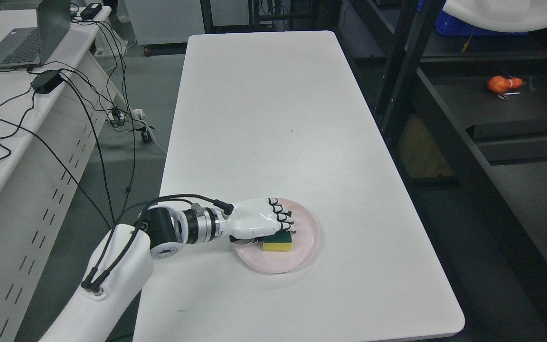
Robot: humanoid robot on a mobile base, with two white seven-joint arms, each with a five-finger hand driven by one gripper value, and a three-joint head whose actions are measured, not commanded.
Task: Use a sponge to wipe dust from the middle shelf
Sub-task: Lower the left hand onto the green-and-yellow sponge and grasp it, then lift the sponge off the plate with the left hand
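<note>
A yellow sponge with a green top (277, 243) lies on a pink plate (310, 240) near the front of the white table (264, 118). My left hand (284, 226) comes in from the lower left and lies on top of the sponge. Its fingers (283, 217) are curled down over the sponge's top and far edge, and the thumb is hidden under the palm. The sponge still rests on the plate. The dark metal shelf rack (449, 137) stands to the right of the table, its middle shelf (511, 111) at about table height. My right arm does not show.
An orange object (504, 84) and small tools lie on the shelf, and a dark box (520, 127) sits near its front. A side desk on the left holds a laptop (22, 42), a power brick (46, 80) and trailing cables.
</note>
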